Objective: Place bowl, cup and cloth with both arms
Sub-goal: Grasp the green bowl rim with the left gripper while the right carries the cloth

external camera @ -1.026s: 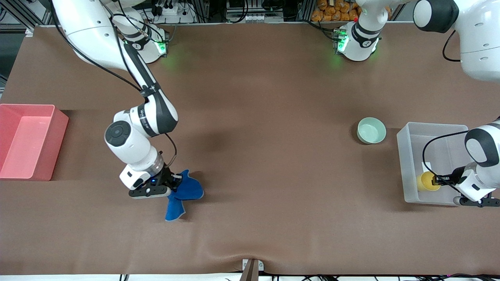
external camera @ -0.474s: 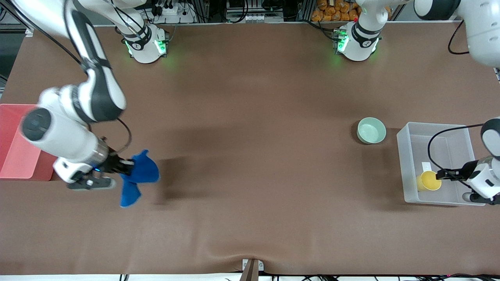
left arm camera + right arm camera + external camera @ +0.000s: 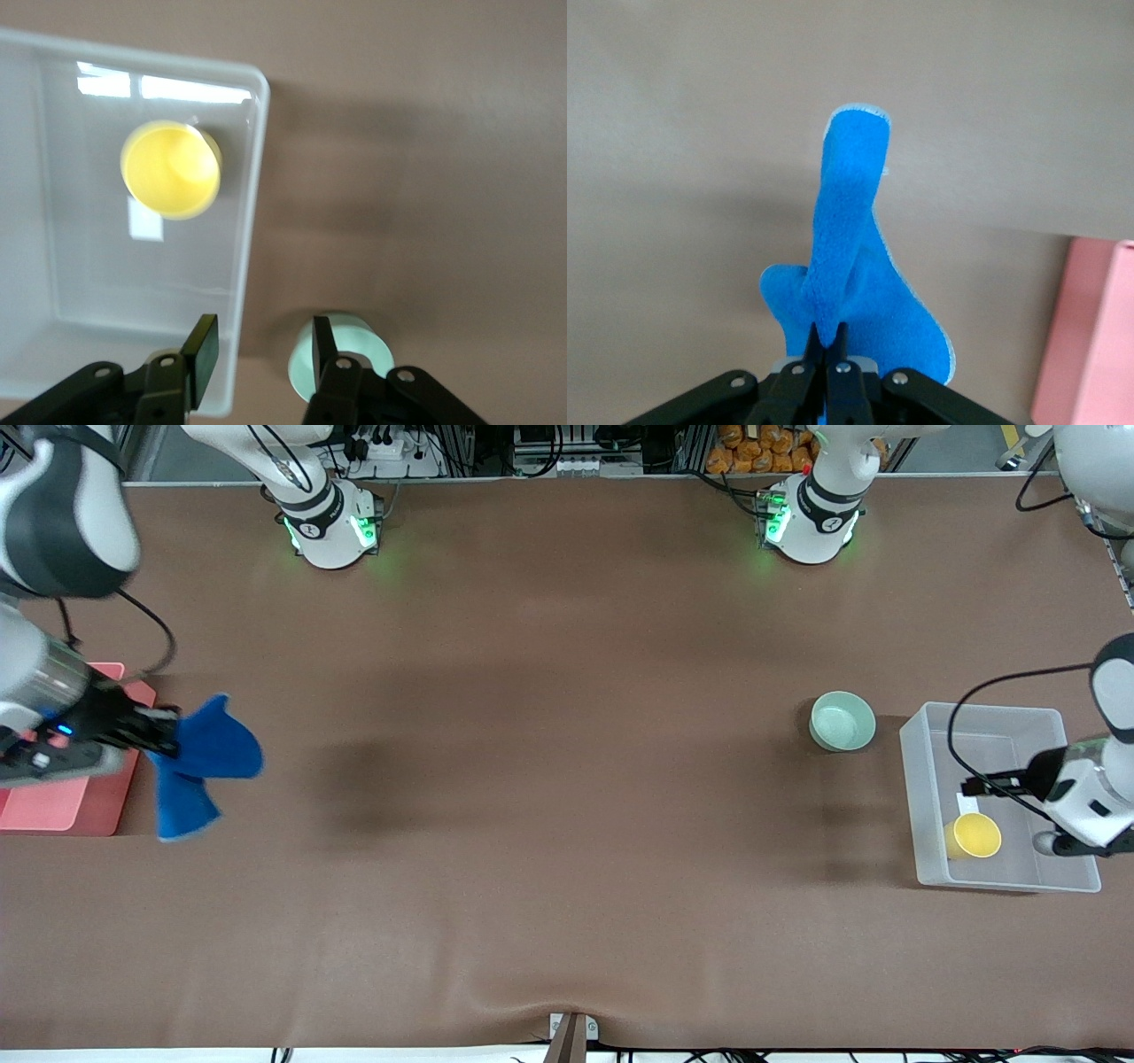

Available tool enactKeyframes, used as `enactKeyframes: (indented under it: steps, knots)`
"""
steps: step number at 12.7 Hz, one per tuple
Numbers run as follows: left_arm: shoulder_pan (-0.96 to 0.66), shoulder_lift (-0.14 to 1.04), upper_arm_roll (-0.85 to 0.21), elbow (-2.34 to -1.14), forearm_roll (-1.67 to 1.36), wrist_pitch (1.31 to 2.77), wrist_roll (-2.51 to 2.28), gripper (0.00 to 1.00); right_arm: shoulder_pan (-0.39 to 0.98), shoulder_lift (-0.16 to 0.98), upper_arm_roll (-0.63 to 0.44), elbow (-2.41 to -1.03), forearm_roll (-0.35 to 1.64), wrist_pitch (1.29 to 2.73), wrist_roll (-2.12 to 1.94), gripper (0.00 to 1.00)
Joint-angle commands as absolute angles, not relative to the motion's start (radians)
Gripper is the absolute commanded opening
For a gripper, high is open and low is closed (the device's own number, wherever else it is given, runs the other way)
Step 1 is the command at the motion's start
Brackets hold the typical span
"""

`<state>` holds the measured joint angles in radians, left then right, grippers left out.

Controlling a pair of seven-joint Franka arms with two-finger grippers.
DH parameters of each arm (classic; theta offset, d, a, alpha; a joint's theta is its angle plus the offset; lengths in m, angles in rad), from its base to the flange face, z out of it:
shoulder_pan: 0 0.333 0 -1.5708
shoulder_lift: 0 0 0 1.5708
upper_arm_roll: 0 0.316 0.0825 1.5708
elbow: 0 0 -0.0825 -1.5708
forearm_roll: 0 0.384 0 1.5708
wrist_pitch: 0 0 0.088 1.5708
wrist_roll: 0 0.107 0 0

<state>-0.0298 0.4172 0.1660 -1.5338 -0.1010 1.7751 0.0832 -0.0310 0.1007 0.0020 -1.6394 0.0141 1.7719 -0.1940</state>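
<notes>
The right gripper (image 3: 155,731) is clamped on a bunched fold of the blue cloth (image 3: 202,757), pinching it at one point so the rest hangs free in two drooping lobes; that suits soft fabric, which cannot be lifted flat, and it holds the cloth up in the air over the table just beside the pink bin (image 3: 62,806) at the right arm's end, probably where the cloth is meant to go. In the right wrist view the fingers (image 3: 830,350) meet tightly on the fabric, with a corner of the pink bin at the edge. The left gripper (image 3: 979,784) hangs over the clear bin (image 3: 992,717) at the left arm's end with its fingers (image 3: 202,345) parted and nothing between them; the yellow cup (image 3: 973,835) stands upright inside that bin, apart from the gripper, so the cup looks placed. The mint-green bowl (image 3: 842,721) sits on the table just beside the clear bin, untouched, and is likely the left arm's next object. Much of the right arm is cut off and blurred at the frame edge, the pink bin is largely covered by the wrist, and the bowl is half hidden by a finger in the left wrist view
</notes>
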Motion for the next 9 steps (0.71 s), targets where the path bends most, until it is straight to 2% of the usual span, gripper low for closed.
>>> enactKeyframes:
  steps: [1, 3, 4, 5, 8, 9]
  knots:
    - [-0.034, 0.225, 0.094, -1.850, -0.066, 1.927, -0.015, 0.51, -0.129, 0.026, 0.008, -1.667, 0.011, 1.708, -0.314, 0.00]
    - [-0.029, 0.155, 0.008, -2.035, 0.009, 2.087, -0.179, 0.51, -0.191, 0.012, 0.006, -1.666, 0.009, 1.706, -0.436, 0.00]
    - [-0.025, 0.140, -0.009, -2.090, 0.040, 2.117, -0.207, 0.51, -0.224, 0.015, 0.006, -1.666, 0.009, 1.706, -0.495, 0.00]
    - [-0.026, 0.134, -0.012, -2.141, 0.049, 2.143, -0.210, 0.51, -0.257, 0.015, 0.008, -1.677, 0.014, 1.701, -0.555, 0.00]
    - [-0.021, 0.109, -0.011, -2.351, 0.063, 2.411, -0.218, 0.51, -0.317, 0.064, 0.005, -1.671, 0.005, 1.707, -0.707, 0.00]
    - [-0.018, 0.112, -0.011, -2.370, 0.064, 2.424, -0.218, 0.51, -0.321, 0.083, 0.005, -1.663, -0.014, 1.729, -0.747, 0.00]
